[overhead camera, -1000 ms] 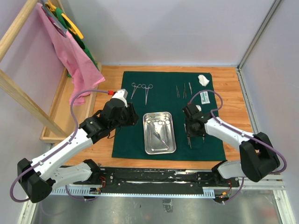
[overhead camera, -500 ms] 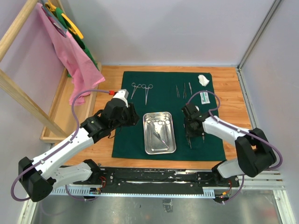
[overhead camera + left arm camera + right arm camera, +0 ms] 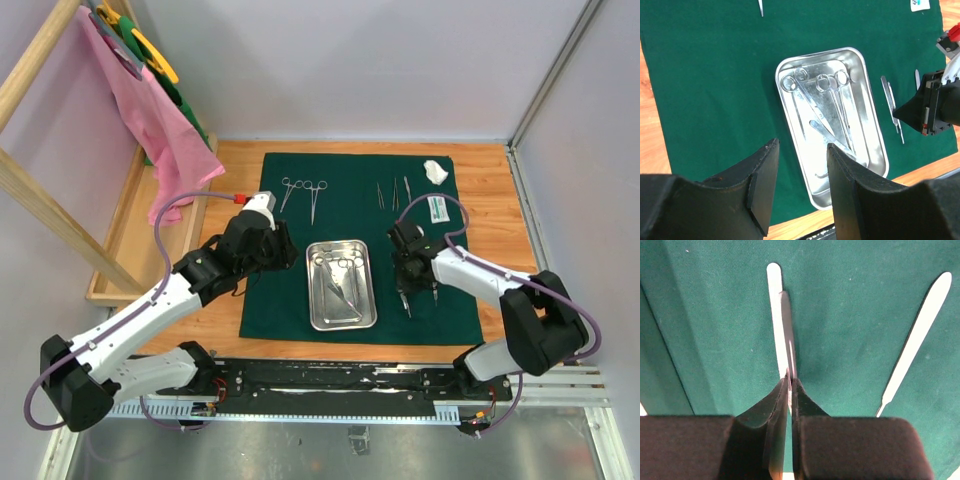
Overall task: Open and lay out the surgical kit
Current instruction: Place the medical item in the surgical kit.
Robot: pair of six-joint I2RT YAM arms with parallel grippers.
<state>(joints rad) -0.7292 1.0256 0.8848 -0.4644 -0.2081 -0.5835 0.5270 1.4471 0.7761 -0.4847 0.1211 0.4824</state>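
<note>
The dark green cloth [image 3: 350, 215] lies spread flat. The steel tray [image 3: 312, 290] sits on its near middle with several ring-handled instruments [image 3: 827, 100] inside. My right gripper [image 3: 405, 287] is right of the tray, low over the cloth, shut on thin steel tweezers [image 3: 782, 320] that point away from it. A flat steel instrument [image 3: 917, 335] lies beside it. My left gripper [image 3: 801, 150] is open and empty, held above the cloth left of the tray. Forceps [image 3: 303, 192], tweezers [image 3: 393, 192], the gauze wad [image 3: 435, 171] and the white packet [image 3: 438, 208] lie along the far side.
A wooden rack [image 3: 40, 200] with pink cloth [image 3: 150, 110] stands at the left, over a wooden side tray [image 3: 115, 250]. Wooden tabletop [image 3: 495, 190] surrounds the cloth. White walls close in the back and right.
My right gripper has edged slightly left, still pinching the tweezers. The left arm has not moved.
</note>
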